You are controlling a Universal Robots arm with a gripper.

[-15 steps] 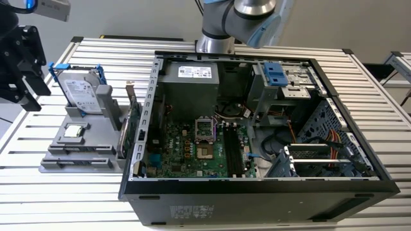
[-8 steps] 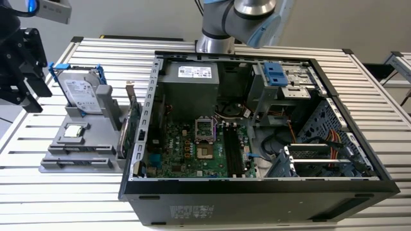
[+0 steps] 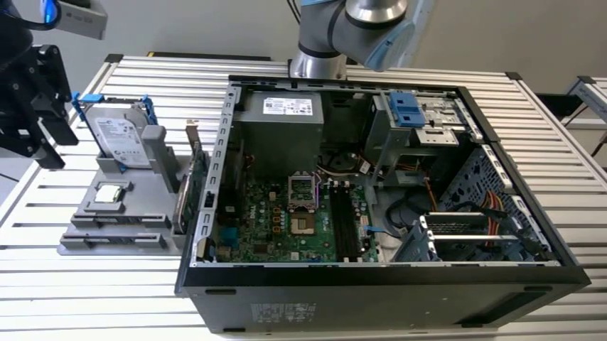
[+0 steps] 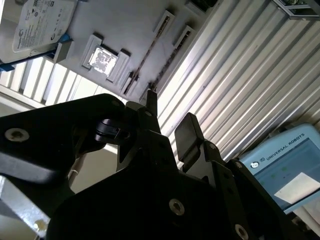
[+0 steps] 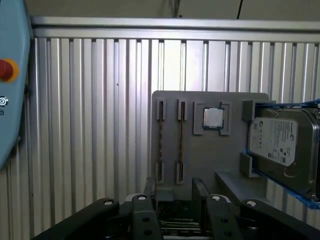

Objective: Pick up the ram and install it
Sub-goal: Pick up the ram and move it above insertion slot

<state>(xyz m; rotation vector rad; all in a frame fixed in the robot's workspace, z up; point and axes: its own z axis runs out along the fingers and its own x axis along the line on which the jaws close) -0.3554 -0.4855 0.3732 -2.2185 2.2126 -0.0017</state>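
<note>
claw: spread wide, holding nothing
ram: on edge in a gray tray slot, beside the chip, well below the claw's fingertips, untouched

One open computer case on one ribbed tabletop; one grey holder carrying two ram strips, one square silver chip and one hard drive; one green card with a metal bracket standing between holder and case; one robot arm, bearing one tool with two black fingers.
</note>
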